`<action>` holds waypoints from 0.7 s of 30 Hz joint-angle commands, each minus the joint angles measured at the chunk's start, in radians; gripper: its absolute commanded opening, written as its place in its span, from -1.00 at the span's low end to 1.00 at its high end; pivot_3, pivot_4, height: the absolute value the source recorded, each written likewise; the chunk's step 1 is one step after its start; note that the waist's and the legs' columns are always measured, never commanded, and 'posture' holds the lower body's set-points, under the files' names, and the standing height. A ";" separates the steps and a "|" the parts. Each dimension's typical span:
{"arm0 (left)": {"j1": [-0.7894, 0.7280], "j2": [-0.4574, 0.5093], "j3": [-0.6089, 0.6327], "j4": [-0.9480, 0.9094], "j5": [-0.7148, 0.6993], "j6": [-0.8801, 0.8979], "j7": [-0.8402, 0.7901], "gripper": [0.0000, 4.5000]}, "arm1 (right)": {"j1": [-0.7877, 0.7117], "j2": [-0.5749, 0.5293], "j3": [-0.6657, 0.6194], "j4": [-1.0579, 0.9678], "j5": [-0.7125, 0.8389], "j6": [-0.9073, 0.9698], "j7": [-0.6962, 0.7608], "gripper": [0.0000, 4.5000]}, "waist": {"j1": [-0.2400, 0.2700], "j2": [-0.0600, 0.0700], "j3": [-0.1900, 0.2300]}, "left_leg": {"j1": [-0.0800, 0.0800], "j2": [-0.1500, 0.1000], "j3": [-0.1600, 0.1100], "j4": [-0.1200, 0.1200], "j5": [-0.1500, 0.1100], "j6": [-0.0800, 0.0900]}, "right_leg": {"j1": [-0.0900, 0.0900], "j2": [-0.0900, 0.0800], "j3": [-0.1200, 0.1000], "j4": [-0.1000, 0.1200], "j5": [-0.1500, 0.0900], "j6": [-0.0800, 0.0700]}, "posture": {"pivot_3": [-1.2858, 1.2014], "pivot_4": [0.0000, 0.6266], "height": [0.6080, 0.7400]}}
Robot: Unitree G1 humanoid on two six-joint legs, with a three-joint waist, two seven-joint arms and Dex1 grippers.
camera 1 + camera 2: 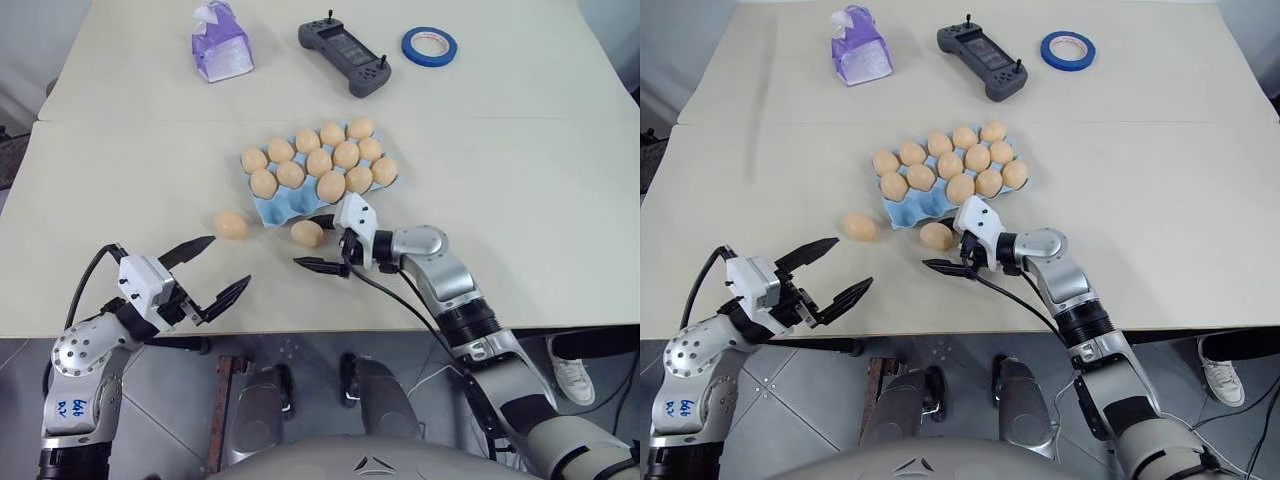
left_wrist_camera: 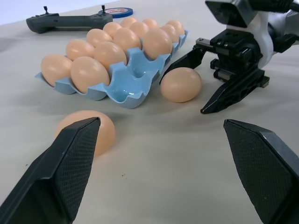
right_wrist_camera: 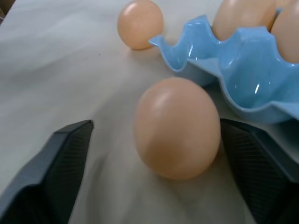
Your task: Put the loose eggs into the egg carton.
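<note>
The light-blue egg carton (image 1: 281,209) lies mid-table, most cups filled with tan eggs and its near-left cups bare. Two loose eggs rest on the table in front of it. One egg (image 1: 307,233) lies just before the carton's near edge, and my right gripper (image 1: 308,242) stands open with a finger on either side of it (image 3: 177,128); the egg still sits on the table. The other egg (image 1: 230,225) lies further left. My left gripper (image 1: 230,262) hovers open and empty near the table's front edge, just short of that egg (image 2: 105,130).
At the back of the table stand a purple bag (image 1: 221,44), a black handheld controller (image 1: 345,51) and a blue tape ring (image 1: 430,45). The table's front edge (image 1: 300,330) runs close under both grippers.
</note>
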 commanded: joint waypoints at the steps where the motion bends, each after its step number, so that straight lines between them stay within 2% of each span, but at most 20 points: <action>1: 0.003 0.007 0.004 -0.033 -0.006 -0.003 0.000 1.00 | -0.011 0.015 -0.008 -0.018 0.010 -0.030 0.004 0.27 | -0.001 0.000 0.000 | 0.000 0.000 0.000 0.000 0.000 0.000 | 0.000 0.000 0.000 0.000 0.000 0.000 | 0.03 -0.52 1.00; 4: 0.005 0.006 0.004 -0.033 -0.004 -0.003 0.002 1.00 | -0.003 0.015 -0.010 -0.043 0.027 -0.028 0.024 -0.18 | 0.000 0.000 0.000 | 0.000 0.000 0.000 0.001 0.000 0.000 | 0.000 0.000 0.000 0.001 0.000 0.000 | 0.03 -0.52 1.00; 7: 0.007 0.002 0.001 -0.035 -0.002 -0.003 0.006 1.00 | -0.001 0.007 -0.013 -0.080 0.043 -0.014 0.043 -0.40 | 0.000 0.000 0.000 | 0.000 0.000 0.000 0.000 0.000 0.000 | 0.000 0.000 0.000 0.001 0.000 0.000 | 0.03 -0.52 1.00; 12: 0.009 -0.001 -0.002 -0.033 -0.001 -0.005 0.009 1.00 | -0.072 0.033 -0.059 -0.111 0.089 0.036 0.012 -0.40 | -0.002 0.000 0.000 | 0.000 0.000 0.000 0.000 0.000 0.000 | 0.000 0.000 0.000 0.001 0.000 0.000 | 0.03 -0.52 1.00; 17: 0.000 -0.003 -0.010 -0.028 0.002 -0.006 0.015 1.00 | -0.194 0.070 -0.100 0.042 0.030 -0.065 -0.114 -0.40 | -0.012 0.000 0.000 | 0.001 0.000 0.000 0.001 0.001 -0.001 | 0.000 0.000 0.000 0.002 0.000 0.000 | 0.03 -0.52 1.00; 21: -0.001 -0.004 -0.010 -0.034 0.002 -0.009 0.022 1.00 | -0.229 0.060 -0.100 0.139 0.017 -0.124 -0.092 0.13 | -0.014 0.000 0.000 | 0.000 0.000 0.000 0.000 0.001 -0.001 | 0.000 0.000 0.000 0.001 0.000 0.000 | 0.03 -0.52 1.00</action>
